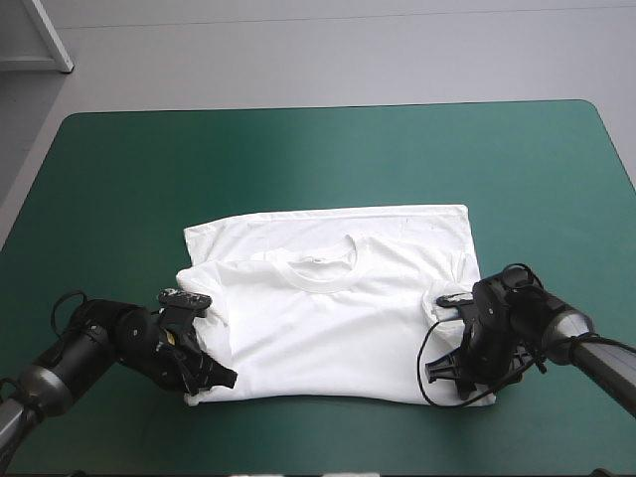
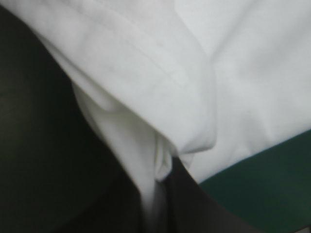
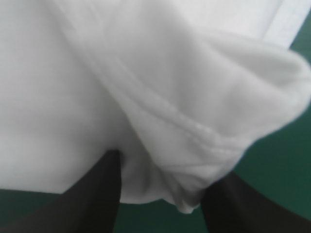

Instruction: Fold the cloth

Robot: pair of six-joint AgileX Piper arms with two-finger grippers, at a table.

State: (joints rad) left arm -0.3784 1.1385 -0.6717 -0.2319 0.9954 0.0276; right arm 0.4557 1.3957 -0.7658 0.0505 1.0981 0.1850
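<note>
The white T-shirt [image 1: 328,318] lies flat on the teal-green cover, collar up, with one layer folded over toward the far edge. My left gripper [image 1: 214,383] sits at its near-left corner. In the left wrist view that gripper [image 2: 160,194] is shut on a pinched fold of the T-shirt [image 2: 233,73]. My right gripper [image 1: 462,383] sits at the near-right corner. In the right wrist view its fingers [image 3: 104,189] stand apart, and this gripper [image 3: 163,179] is open around a bunched, hemmed fold of the T-shirt [image 3: 97,73].
Bare teal-green cover [image 1: 328,159] runs all around the shirt, widest at the left and right sides. A narrow strip of cover [image 1: 328,432] lies between the shirt's near hem and the table's front edge.
</note>
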